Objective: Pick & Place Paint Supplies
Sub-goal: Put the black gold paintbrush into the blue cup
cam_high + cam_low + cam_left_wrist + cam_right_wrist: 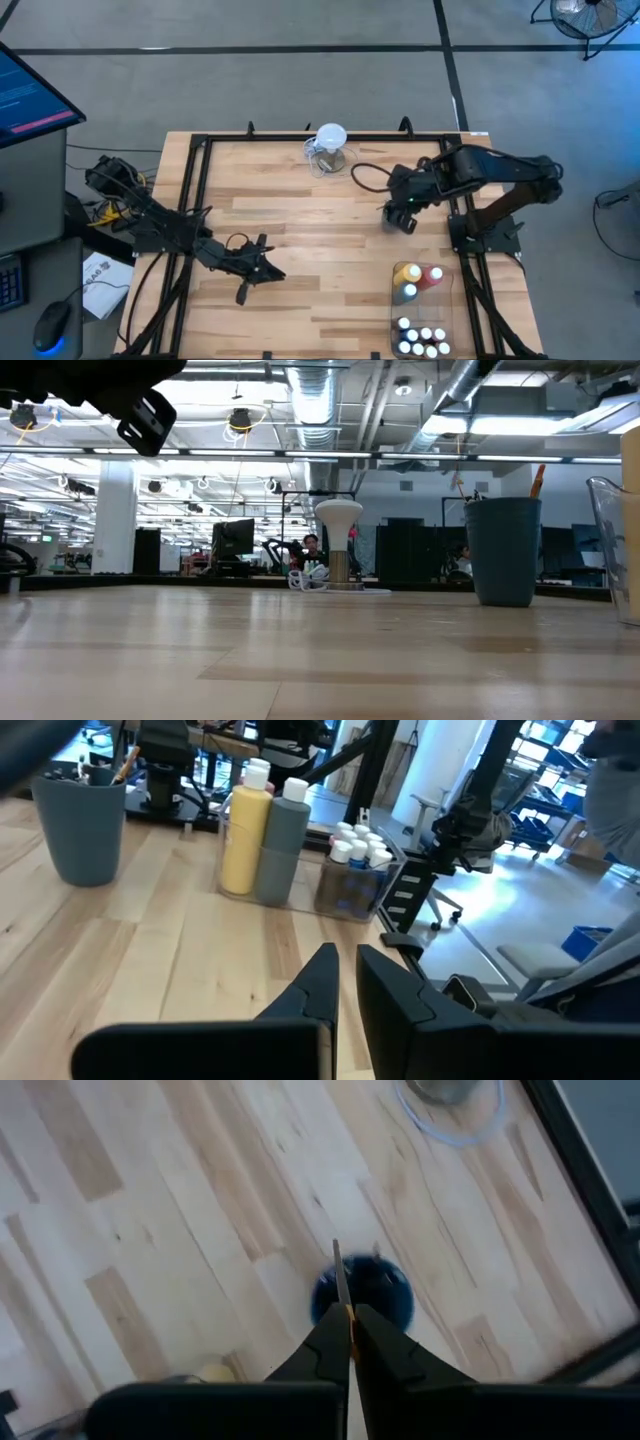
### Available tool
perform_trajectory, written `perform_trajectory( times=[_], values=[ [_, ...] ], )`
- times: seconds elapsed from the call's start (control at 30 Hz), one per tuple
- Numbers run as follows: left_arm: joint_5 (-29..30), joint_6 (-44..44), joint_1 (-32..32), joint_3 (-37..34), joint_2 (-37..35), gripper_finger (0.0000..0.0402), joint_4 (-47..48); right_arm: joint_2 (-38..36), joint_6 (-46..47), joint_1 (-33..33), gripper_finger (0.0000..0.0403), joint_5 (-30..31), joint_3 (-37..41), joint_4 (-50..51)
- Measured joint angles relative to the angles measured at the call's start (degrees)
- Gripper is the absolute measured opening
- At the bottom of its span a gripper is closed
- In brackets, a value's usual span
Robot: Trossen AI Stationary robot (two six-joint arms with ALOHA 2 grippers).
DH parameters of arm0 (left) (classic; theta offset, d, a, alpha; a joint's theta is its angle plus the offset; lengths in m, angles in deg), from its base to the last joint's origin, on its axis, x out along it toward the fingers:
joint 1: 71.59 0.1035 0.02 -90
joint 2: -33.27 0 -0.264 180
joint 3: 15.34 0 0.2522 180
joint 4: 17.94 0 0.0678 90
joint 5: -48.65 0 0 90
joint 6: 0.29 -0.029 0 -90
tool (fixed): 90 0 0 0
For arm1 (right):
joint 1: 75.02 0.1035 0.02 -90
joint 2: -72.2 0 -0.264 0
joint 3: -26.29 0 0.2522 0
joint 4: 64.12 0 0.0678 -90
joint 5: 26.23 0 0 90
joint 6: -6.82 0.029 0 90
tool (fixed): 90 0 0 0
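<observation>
My right gripper [350, 1335] hangs high over the right half of the table [300, 230], pointing steeply down, shut on a thin paintbrush [338, 1275]. Straight below it stands a blue-grey cup [362, 1295], which also shows in the low view [503, 550] with another brush [538, 480] leaning out of it. A clear bin [445, 300] at the near right holds tall yellow [245, 825], grey [283, 840] and red [433, 277] squeeze bottles and several small white-capped bottles [422, 338]. My left gripper [347, 970] is shut and empty, level above the near left of the table [268, 272]. My right gripper pinches the paintbrush between its two fingers at an orange stretch of the shaft [349, 1315]. The fingers come from above and lie along the brush. The brush's thin free end [336, 1255] sticks out past the fingertips, lifted clear, pointing down at the cup.
A small lamp with a white round top [328, 148] stands at the far middle, with a cord looped beside it. A black frame [195, 180] borders the table. Bare wood lies between the two arms.
</observation>
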State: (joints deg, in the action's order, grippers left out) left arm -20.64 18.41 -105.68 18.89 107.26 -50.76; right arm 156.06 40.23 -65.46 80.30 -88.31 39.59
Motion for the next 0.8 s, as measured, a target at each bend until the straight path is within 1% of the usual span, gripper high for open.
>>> perform_trajectory(
  times=[0.17,0.4,0.67,0.8],
  values=[
    [0.02,0.0,-0.23,0.0,0.0,0.0017,-0.16,-5.06,2.38,-1.53,0.0,-1.0,7.32,0.16],
    [0.07,-0.42,-0.23,0.0,0.0,0.0017,-0.22,-10.66,5.62,-2.29,0.0,-1.62,13.9,0.09],
    [0.33,-0.44,-0.24,0.0,0.0,0.0017,-0.2,-11.32,5.85,-4.71,0.0,-3.38,21.77,-0.01],
    [0.33,-0.44,-0.23,0.0,0.0,0.0017,-0.2,-9.68,5.32,-6.22,0.0,-3.45,23.64,0.06]
  ],
)
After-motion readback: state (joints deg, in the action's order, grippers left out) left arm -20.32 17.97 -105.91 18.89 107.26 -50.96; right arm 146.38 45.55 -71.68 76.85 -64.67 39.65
